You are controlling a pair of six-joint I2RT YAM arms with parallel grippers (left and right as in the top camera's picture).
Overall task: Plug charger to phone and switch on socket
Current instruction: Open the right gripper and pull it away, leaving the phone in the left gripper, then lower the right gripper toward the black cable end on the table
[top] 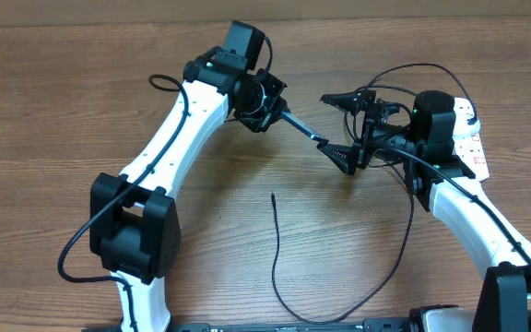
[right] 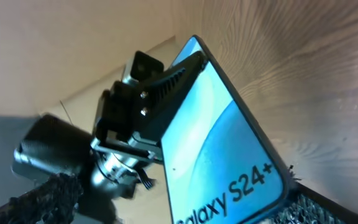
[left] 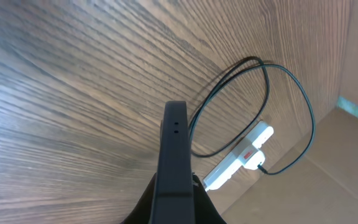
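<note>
From overhead, my left gripper [top: 279, 109] is clamped on the phone [top: 304, 129], held edge-on above the table [top: 63, 92] and pointing right. My right gripper [top: 332, 124] is spread wide, its fingers on either side of the phone's free end. The charger [top: 277, 249] trails across the near middle of the table, its tip lying loose. The socket [top: 469, 138] sits at the far right, half hidden under my right arm.

My left wrist camera shows only the phone's [left: 174, 155] dark edge. Beyond it the socket [left: 241, 155] shows, with the charger [left: 291, 93] looped beside it.

Only my right wrist camera shows the phone's [right: 222, 155] blue screen, reading "Galaxy S24+", with a left finger [right: 173, 78] pressed along it. Its lower corner sits just beside my right pad [right: 306, 205]; I cannot tell whether they touch.
</note>
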